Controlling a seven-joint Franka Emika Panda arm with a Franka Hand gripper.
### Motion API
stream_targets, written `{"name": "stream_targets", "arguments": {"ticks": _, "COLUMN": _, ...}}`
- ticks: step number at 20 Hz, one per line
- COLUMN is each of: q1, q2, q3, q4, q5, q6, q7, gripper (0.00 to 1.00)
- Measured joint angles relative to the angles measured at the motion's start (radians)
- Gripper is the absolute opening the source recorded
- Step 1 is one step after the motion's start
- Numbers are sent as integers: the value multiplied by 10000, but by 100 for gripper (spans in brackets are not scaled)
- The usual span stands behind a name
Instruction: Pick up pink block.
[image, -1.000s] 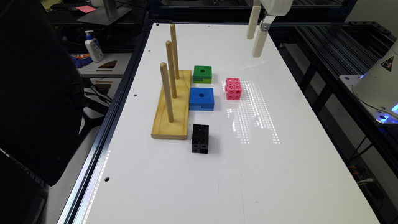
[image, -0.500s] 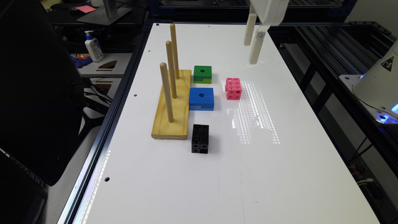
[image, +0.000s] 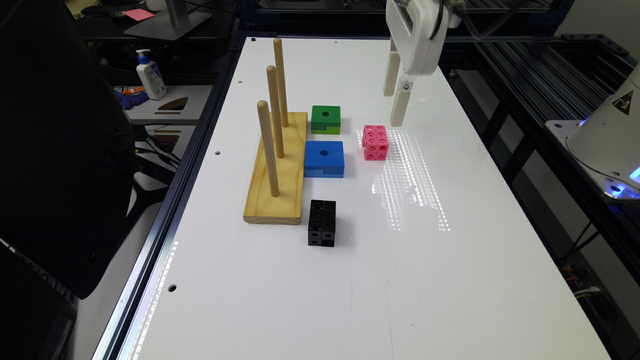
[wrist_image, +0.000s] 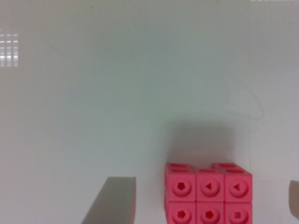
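Observation:
The pink block (image: 375, 142) lies on the white table (image: 450, 280), to the exterior view's right of the blue block. In the wrist view the pink block (wrist_image: 208, 193) shows its round holes and sits between my two fingers (wrist_image: 112, 200), which stand wide apart. My gripper (image: 394, 107) hangs open and empty above the table, just behind the pink block and slightly to the exterior view's right of it, not touching it.
A wooden base with three upright pegs (image: 277, 165) stands to the exterior view's left. Beside it lie a green block (image: 325, 119), a blue block (image: 324, 158) and a black block (image: 321, 222). The table's edges run along both sides.
My gripper has come down and shifted toward the exterior view's left, ending close behind the pink block. The blocks have not moved.

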Motion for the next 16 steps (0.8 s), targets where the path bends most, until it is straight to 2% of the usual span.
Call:
{"name": "stream_targets", "arguments": {"ticks": 4, "q1": 0, "q2": 180, "q3": 0, "q4": 3, "q5": 0, "q6": 170, "q7": 0, "gripper": 100}}
{"name": "stream_targets", "arguments": {"ticks": 9, "q1": 0, "q2": 195, "q3": 3, "q4": 6, "q5": 0, "q6": 184, "q7": 1, "gripper": 100}}
{"name": "stream_targets", "arguments": {"ticks": 16, "q1": 0, "q2": 217, "q3": 150, "q4": 161, "q5": 9, "q6": 186, "q7": 75, "gripper": 100}}
